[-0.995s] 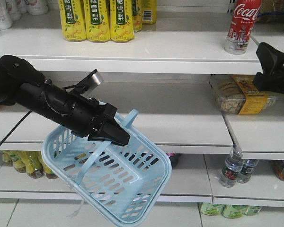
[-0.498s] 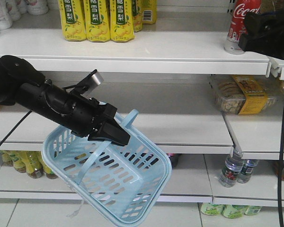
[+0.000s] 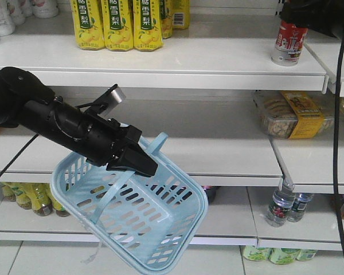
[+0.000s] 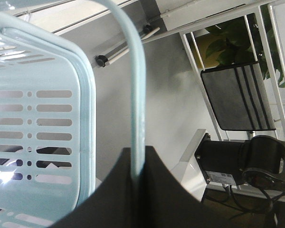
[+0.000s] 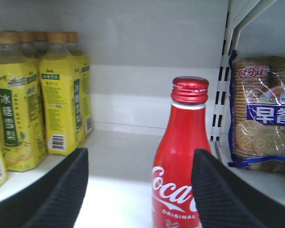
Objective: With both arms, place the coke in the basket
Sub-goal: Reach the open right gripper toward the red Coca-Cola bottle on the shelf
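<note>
At the left of the front view the bulky black left arm (image 3: pixel 46 117) reaches out in front of the shelving, and the fingers (image 3: pixel 139 160) of its left gripper (image 3: pixel 144 164) are clamped shut on one flat swing handle (image 3: pixel 156 146) of the pale blue slotted plastic basket (image 3: pixel 143 226), which hangs tilted in mid-air below the arm. The left wrist view shows the same handle running straight into the closed black fingers. Further right, on the white top shelf (image 3: pixel 206 60), stands a row of yellow-labelled pear drink bottles (image 3: pixel 117 23). Well apart from them, towards the shelf's right end, the small red Coca-Cola bottle (image 3: pixel 289 41) stands upright with a packet of biscuits (image 5: pixel 261 118) beyond it. The right gripper (image 5: pixel 140 175) is at the bottle, its fingers (image 5: pixel 52 194) spread wide apart — the bottle is still ahead of them, partly hidden by one, and whether it touches cannot be told.
</note>
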### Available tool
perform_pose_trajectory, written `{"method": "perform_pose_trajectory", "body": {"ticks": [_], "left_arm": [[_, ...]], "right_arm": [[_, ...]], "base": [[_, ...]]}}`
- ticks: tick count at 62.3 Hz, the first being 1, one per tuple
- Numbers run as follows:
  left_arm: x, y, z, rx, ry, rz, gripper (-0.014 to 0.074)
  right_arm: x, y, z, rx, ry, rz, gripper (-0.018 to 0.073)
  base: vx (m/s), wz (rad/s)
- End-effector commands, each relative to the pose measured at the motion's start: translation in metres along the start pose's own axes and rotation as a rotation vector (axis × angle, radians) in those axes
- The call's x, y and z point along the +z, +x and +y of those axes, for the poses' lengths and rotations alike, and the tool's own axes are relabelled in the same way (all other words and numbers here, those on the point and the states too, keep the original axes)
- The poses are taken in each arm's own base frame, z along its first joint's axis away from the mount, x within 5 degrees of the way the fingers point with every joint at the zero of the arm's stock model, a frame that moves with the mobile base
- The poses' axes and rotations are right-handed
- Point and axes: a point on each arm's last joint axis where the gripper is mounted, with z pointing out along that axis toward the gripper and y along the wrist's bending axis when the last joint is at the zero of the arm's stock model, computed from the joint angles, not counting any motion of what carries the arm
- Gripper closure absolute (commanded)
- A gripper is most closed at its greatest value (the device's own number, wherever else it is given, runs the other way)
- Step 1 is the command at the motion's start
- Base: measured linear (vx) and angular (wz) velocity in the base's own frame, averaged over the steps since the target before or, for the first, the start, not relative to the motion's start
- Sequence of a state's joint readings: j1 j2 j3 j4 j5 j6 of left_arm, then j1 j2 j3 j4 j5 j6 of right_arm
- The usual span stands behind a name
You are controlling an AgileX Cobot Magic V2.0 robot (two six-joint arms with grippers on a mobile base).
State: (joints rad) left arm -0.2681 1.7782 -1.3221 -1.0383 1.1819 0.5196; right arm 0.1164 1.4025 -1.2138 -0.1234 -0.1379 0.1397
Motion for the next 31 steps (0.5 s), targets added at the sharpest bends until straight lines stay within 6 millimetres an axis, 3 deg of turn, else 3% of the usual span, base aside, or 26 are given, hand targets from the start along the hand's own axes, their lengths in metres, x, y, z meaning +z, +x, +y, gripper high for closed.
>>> {"method": "perform_pose_trajectory", "body": {"ticks": [1,31], "left_arm": [[-0.016,-0.004,-0.029,0.04,0.08,-0.073,0.0602],[-0.016,-0.004,-0.029,0.04,0.08,-0.073,0.0602]], "right_arm": [[-0.003,-0.029,-0.004,-0.015,0.006,-0.122,0.0097],[0.022,-0.033,-0.008,-0.018,0.016,-0.135,0.0097]], "base": [[0.0,0.0],[0.0,0.0]]}}
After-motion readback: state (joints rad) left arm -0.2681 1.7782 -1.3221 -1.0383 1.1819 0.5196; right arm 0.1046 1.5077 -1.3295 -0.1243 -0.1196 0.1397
